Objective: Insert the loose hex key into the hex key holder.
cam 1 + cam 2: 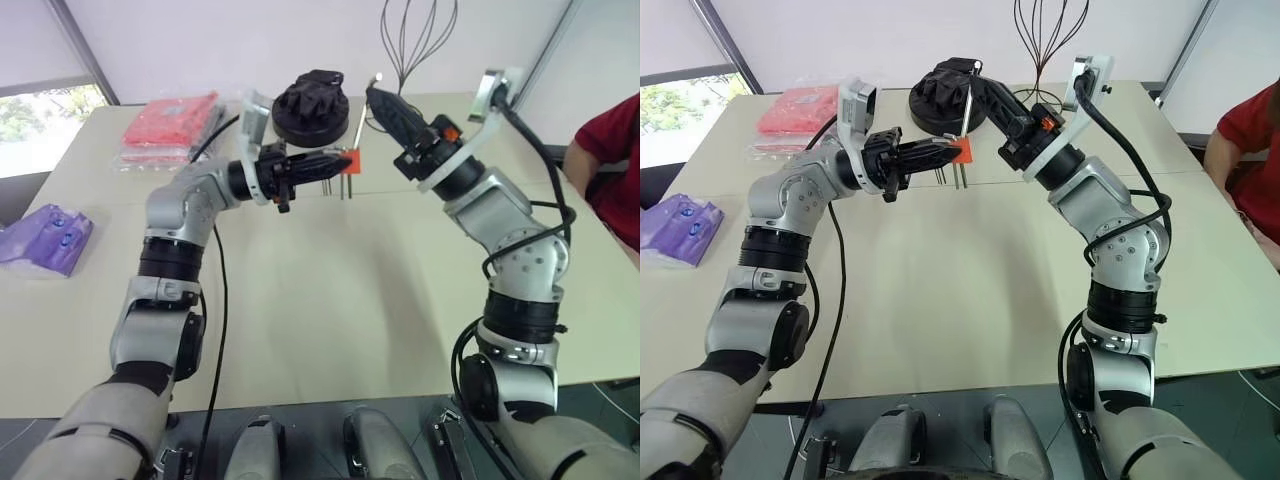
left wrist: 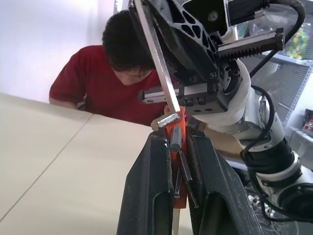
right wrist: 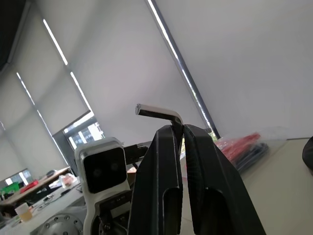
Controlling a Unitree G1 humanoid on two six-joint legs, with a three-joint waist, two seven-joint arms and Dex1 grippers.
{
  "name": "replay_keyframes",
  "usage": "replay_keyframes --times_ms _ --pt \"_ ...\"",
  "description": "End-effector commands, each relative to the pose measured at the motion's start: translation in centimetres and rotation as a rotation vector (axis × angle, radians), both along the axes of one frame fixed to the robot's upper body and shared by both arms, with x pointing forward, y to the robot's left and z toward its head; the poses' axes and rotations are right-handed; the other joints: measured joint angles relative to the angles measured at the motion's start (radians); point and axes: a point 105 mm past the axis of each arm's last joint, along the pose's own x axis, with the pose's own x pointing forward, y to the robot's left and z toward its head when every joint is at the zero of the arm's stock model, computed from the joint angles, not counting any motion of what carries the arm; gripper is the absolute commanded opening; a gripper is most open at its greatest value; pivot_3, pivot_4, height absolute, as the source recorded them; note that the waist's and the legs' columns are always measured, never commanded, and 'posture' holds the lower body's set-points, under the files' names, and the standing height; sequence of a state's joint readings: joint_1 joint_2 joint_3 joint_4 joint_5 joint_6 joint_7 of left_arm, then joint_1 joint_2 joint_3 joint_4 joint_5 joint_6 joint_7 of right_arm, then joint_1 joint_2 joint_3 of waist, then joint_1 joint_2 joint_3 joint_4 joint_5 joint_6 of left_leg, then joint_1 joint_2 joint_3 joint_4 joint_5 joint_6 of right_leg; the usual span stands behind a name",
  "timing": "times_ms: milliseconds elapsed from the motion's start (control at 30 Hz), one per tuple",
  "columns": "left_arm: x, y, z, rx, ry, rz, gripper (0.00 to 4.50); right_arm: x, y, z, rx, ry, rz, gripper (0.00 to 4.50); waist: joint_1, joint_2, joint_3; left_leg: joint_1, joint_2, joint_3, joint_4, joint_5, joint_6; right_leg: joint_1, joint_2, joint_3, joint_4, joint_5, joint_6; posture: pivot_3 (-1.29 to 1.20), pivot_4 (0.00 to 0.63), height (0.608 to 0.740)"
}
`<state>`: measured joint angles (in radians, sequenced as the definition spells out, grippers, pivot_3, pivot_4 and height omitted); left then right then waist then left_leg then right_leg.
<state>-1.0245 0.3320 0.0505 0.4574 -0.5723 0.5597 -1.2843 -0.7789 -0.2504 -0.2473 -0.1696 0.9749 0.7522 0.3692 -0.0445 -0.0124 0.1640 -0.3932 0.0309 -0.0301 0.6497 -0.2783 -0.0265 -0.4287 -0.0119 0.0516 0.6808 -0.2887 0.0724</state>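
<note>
Left wrist view: right gripper point(image 2: 168, 95), clamped on the loose hex key point(image 2: 155, 54), sits at twelve o'clock above the hex key holder point(image 2: 177, 142) pinched by the left gripper point(image 2: 178, 161); the key's long axis slants upward.

A small orange-red plastic hex key holder point(image 2: 177, 128), a silvery-grey L-shaped metal hex key point(image 2: 157, 61), and glossy black gripper fingers point(image 2: 146, 196).

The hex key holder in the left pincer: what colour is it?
Orange-red; the hex key holder shows best in the left wrist view.

Silver jointed arms with black bands, black cables, black-fingered left hand point(image 1: 335, 163), white wrist brackets
</note>
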Motion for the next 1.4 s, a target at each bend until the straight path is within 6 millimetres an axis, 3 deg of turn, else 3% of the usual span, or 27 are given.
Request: replay_keyframes --times_ms 33,500,733,1067,1400 --pt "-0.7 0.2 2.2 -0.037 -0.097 -0.007 0.0 -0.5 1.0 -0.8 -0.044 0.003 0.058 0.02 0.0 0.0 0.0 0.0 0.0 0.0 0.0 0.0 0.0 0.0 0.0 0.0 0.0 0.0 0.0 0.0 0.15 0.74" --pt "-1.1 -0.2 2.0 0.046 -0.207 -0.004 0.0 -0.7 1.3 -2.1 -0.064 0.028 0.094 0.02 0.001 0.0 0.0 0.0 0.0 0.0 0.0 0.0 0.0 0.0 0.0 0.0 0.0 0.0 0.0 0.0 0.15 0.74" --pt "-1.1 0.1 3.7 -0.087 -0.09 -0.034 0.0 -1.3 1.3 -2.0 -0.036 0.0 0.118 0.02 0.0 0.0 0.0 0.0 0.0 0.0 0.0 0.0 0.0 0.0 0.0 0.0 0.0 0.0 0.0 0.0 0.15 0.74" --pt "-1.2 0.2 3.3 -0.106 -0.033 -0.044 0.0 -1.2 1.1 -1.7 -0.008 -0.016 0.097 0.02 0.004 0.001 0.002 -0.001 0.0 0.0 0.0 0.0 0.0 0.0 0.0 0.0 -0.001 0.0 0.0 0.0 0.15 0.74" --pt "-2.2 -0.3 -1.1 0.069 -0.019 -0.097 0.0 -1.0 0.6 1.3 0.077 -0.078 0.073 0.02 0.001 0.001 0.002 0.0 0.0 0.0 0.0 0.0 0.0 0.0 0.0 0.0 0.0 0.0 0.0 0.0 0.15 0.74"
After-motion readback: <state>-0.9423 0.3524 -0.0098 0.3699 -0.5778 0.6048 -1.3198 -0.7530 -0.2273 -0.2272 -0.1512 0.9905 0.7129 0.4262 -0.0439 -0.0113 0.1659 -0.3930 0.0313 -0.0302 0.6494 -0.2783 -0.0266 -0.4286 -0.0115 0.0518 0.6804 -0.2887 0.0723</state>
